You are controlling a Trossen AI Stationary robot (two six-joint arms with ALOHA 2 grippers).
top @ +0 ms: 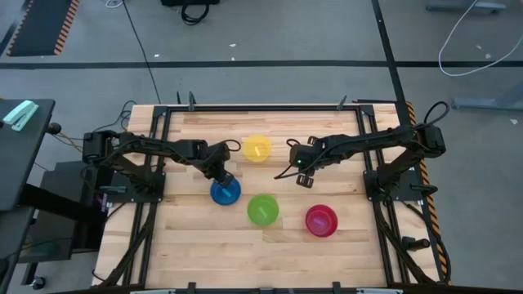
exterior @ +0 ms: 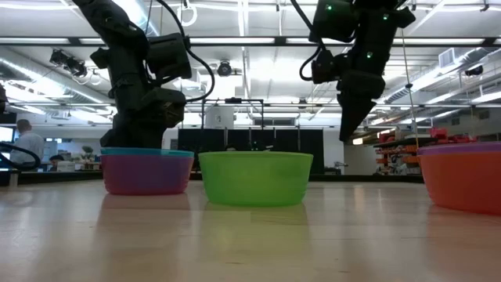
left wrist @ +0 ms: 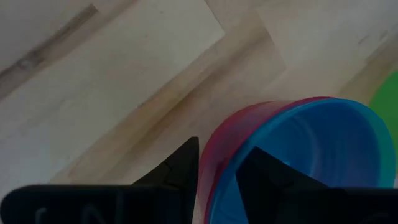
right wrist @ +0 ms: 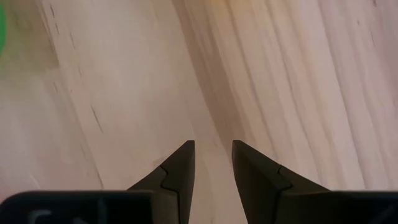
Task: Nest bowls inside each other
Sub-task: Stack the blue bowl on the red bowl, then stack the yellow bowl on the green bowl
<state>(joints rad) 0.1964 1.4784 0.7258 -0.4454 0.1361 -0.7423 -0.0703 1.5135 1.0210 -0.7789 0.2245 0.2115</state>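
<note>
The blue bowl (top: 225,192) sits nested in the purple bowl (exterior: 146,174) left of the table's middle. My left gripper (top: 222,176) is down at this stack's far rim, part open around it. The yellow bowl (top: 257,149) stands alone toward the far edge, and the green bowl (top: 263,209) stands alone near the middle. The pink bowl (top: 321,220) sits in the orange bowl (exterior: 463,182) to the right. My right gripper (top: 306,181) hangs above bare wood between the yellow bowl and the pink one. It points down, is open by a narrow gap and holds nothing. My left gripper (left wrist: 217,171) straddles the blue bowl's rim (left wrist: 231,144) on the side toward the far edge, coming from above and pointing down. One finger (left wrist: 264,171) is inside the blue bowl and the other (left wrist: 180,168) is outside the purple wall. The stack rests upright on the table.
The wooden table (top: 188,245) has a black frame along its far edge and both sides. Bare wood lies along the near edge and at the far right. In the low view a person (exterior: 30,145) shows far off in the room at left.
</note>
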